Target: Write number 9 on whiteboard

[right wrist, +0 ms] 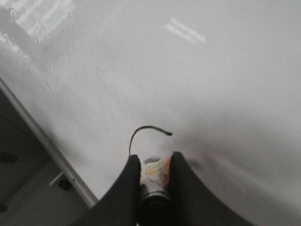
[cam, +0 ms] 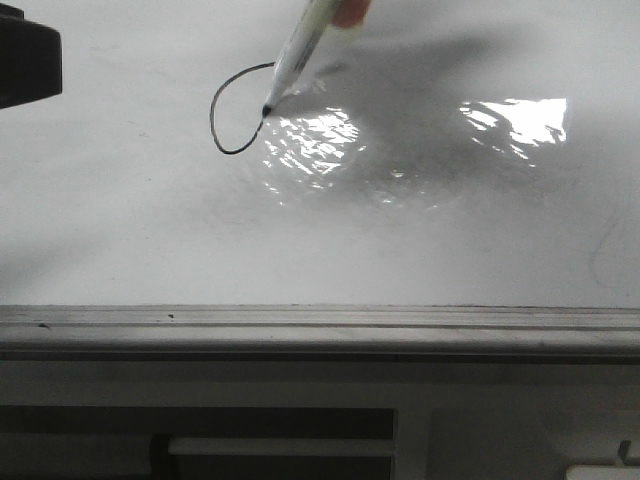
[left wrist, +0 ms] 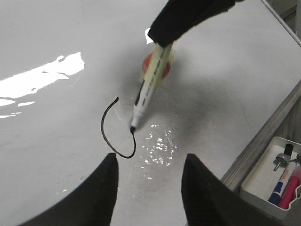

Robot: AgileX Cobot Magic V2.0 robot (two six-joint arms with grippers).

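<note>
The whiteboard (cam: pixel 450 230) fills the front view, glossy with glare patches. On it the number 9 (cam: pixel 214 118) shows only as a thin black oval loop, open at its upper right. A white marker (cam: pixel 295 55) leans over the board with its black tip touching the loop's right end. My right gripper (right wrist: pixel 153 159) is shut on the marker's barrel (right wrist: pixel 155 172), which is wrapped in yellowish and orange tape. My left gripper (left wrist: pixel 149 162) hangs open well back from the board, off to the left of the loop (left wrist: pixel 104 132), with nothing between its fingers.
A grey metal tray rail (cam: pixel 320 325) runs along the board's near edge. A white tray (left wrist: pixel 263 190) with several spare markers sits beyond the rail (left wrist: pixel 263 139). A dark block (cam: pixel 25 60) shows at the front view's upper left.
</note>
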